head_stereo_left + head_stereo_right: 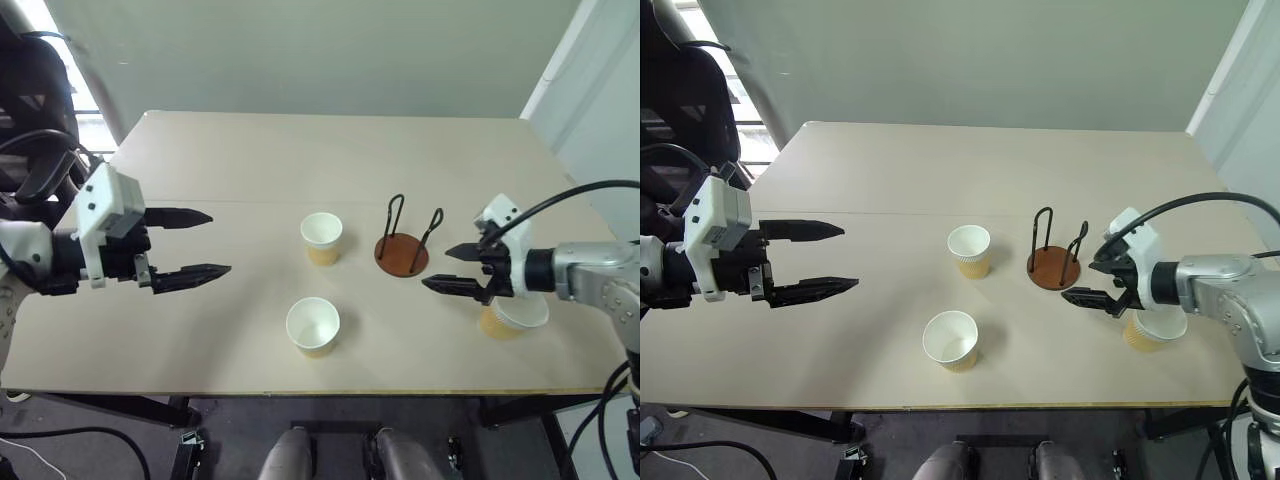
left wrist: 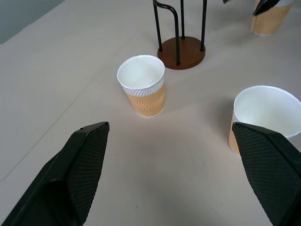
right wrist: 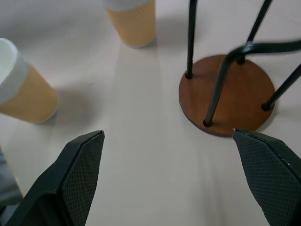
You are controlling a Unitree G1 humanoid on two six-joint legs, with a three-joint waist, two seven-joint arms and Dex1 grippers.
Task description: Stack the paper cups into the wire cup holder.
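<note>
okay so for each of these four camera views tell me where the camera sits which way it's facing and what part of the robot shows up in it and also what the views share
Left eye view: on the head, facing forward and down over the table; left claw and right claw both show, open.
Right eye view: the head's other eye, same scene.
Left wrist view: on the left wrist, looking along its two fingers toward two paper cups and the wire cup holder.
Right wrist view: on the right wrist, looking along its fingers at the holder's base.
Shared: all four show the holder and cups.
</note>
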